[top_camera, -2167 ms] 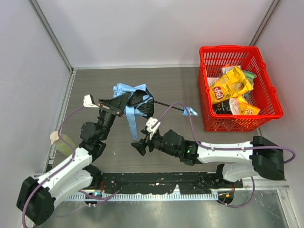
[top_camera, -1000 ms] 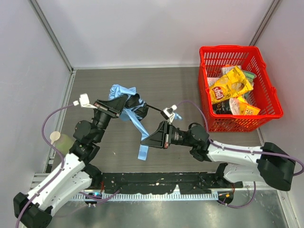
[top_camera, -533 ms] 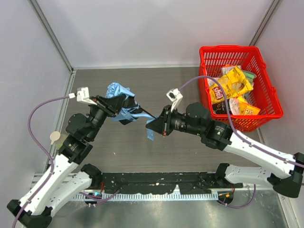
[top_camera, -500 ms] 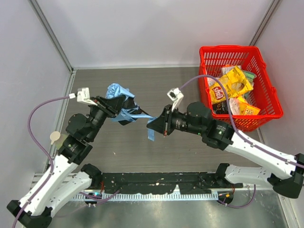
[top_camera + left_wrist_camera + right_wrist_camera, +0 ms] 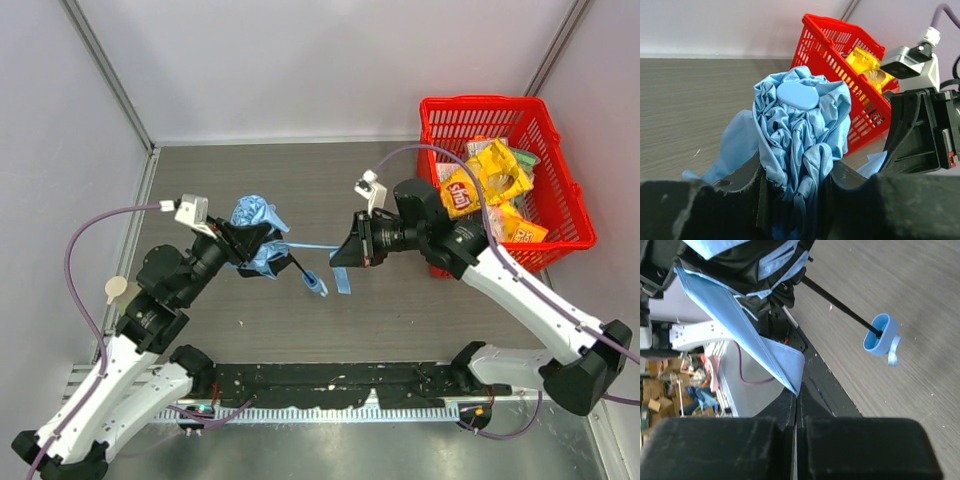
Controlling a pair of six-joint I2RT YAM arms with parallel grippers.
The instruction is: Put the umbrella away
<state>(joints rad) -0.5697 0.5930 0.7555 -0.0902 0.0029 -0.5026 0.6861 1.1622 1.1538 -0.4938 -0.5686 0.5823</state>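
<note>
Since a second ago the right gripper [image 5: 343, 258] has swung rightward, away from the left arm, drawing the strap [image 5: 312, 246] taut from the umbrella [image 5: 255, 218]. The left gripper [image 5: 238, 258] holds that bundle above the desk [image 5: 400, 320], its jaws partly apart and clamped on the bunched canopy. The right gripper is pinched fully together on the strap's end. The step looks like binding the canopy. Next, the strap needs winding round the bundle without slackening, while the handle [image 5: 316, 287] dangles.

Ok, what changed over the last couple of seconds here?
The right gripper took hold of the strap and pulled it out rightward; the right arm lifted, and the handle swung toward the near edge. The left gripper kept its grip on the umbrella; the basket stayed put.
</note>
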